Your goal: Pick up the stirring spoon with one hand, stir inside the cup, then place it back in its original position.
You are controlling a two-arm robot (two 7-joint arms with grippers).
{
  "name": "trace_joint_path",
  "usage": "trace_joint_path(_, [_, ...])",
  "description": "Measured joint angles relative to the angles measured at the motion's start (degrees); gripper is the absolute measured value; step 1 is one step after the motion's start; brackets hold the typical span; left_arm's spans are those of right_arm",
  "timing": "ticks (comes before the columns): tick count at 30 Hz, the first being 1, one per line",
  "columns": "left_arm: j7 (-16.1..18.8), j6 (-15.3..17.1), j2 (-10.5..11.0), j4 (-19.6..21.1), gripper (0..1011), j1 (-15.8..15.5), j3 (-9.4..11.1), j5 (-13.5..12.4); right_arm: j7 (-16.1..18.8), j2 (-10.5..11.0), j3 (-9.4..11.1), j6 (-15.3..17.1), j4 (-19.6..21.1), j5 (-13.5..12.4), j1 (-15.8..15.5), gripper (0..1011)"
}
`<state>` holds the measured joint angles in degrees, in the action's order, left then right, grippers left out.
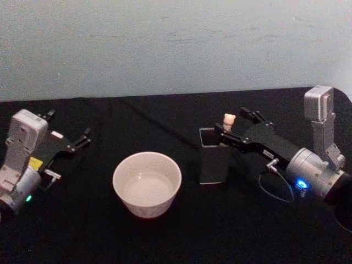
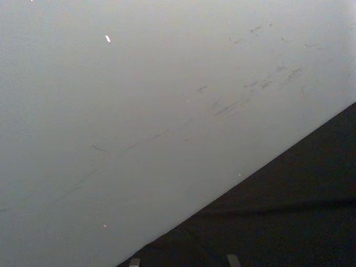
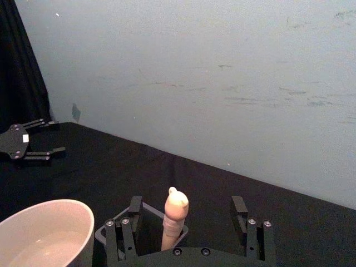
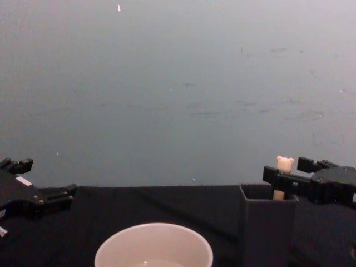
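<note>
Head view: stirring spoon [image 1: 229, 119] inside right pincer's [image 1: 231, 122] gap

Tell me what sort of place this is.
Likely a robot test bench: a black-draped table against a bare pale wall, holding a cup and holder, with the right gripper at the stirring spoon and the left gripper parked left.

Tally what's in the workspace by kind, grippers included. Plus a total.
cup: 1
holder, dark and square: 1
stirring spoon, standing in the holder: 1
grippers: 2, the left gripper and the right gripper, both open
Total: 5
</note>
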<state>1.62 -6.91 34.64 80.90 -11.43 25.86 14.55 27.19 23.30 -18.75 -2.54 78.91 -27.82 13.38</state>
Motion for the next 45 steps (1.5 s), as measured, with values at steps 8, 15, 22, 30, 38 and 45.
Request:
trace_joint_path(8, [0.0,0.0,0.0,0.0,1001,0.0,0.0,0.0,-0.02,0.01,-0.03,-0.06,0.01,0.0,-0.03,1002])
trace_joint_path(15, [0.0,0.0,0.0,0.0,1001,0.0,0.0,0.0,-0.04,0.01,-0.04,-0.09,0.01,0.0,-0.04,895])
trace_joint_path(22, [0.0,0.0,0.0,0.0,1001,0.0,0.0,0.0,-0.06,0.01,-0.04,-0.13,0.01,0.01,-0.04,684])
trace_joint_path(30, [0.0,0.0,0.0,0.0,1001,0.0,0.0,0.0,-0.06,0.01,-0.04,-0.15,0.01,0.01,-0.04,448])
trace_joint_path(38, [0.0,0.0,0.0,0.0,1001,0.0,0.0,0.0,-0.06,0.0,-0.04,-0.16,0.01,0.0,-0.04,234])
trace_joint_path(45, [0.0,0.0,0.0,0.0,1001,0.0,0.0,0.0,-0.06,0.0,-0.03,-0.16,0.01,0.0,-0.04,229])
